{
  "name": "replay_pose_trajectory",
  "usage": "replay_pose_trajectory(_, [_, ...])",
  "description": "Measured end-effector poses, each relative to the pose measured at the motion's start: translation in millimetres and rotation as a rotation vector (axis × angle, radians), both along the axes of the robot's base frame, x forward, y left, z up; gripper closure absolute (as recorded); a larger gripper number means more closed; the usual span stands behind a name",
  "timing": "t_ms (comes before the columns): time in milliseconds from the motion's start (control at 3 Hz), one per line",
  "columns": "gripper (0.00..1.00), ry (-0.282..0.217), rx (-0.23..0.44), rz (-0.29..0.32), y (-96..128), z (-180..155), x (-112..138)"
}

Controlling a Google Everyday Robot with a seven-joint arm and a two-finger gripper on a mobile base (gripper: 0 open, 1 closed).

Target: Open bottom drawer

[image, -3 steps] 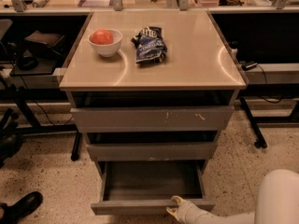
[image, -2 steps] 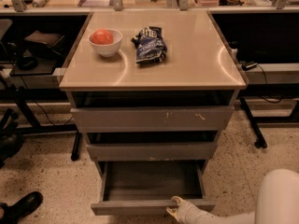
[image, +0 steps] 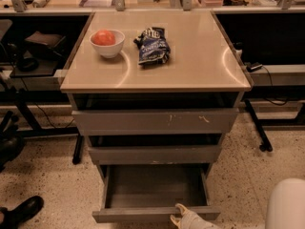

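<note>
Camera view puts my gripper [image: 181, 215] at bottom centre, on the front lip of the bottom drawer [image: 138, 215] as if to pull it, though I cannot tell whether it grips.

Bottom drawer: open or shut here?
Open. The bottom drawer juts out well past the middle drawer, and its inside floor shows. The gripper is at its front edge, right of centre.

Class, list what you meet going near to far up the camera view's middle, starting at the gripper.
gripper at the lower edge → bottom drawer, pulled out → middle drawer front → top drawer front → chip bag on the cabinet top
</note>
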State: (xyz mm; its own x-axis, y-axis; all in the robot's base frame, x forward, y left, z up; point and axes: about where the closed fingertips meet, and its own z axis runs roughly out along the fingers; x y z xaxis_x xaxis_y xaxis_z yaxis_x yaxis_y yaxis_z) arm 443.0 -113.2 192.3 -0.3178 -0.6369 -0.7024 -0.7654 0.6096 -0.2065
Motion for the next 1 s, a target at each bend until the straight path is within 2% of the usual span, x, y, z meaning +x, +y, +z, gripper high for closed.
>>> replay_pose_trajectory(333, [1.0,-0.005,0.01,-0.003,-1.1,-5.4,-22.2])
replay_pose_trajectory(667, [1.0,-0.005,0.01,-0.003,-0.9,1.0,-22.5])
replay_pose_trajectory(1000, [1.0,-0.012,0.038,-0.003,10.2,0.1,-40.2])
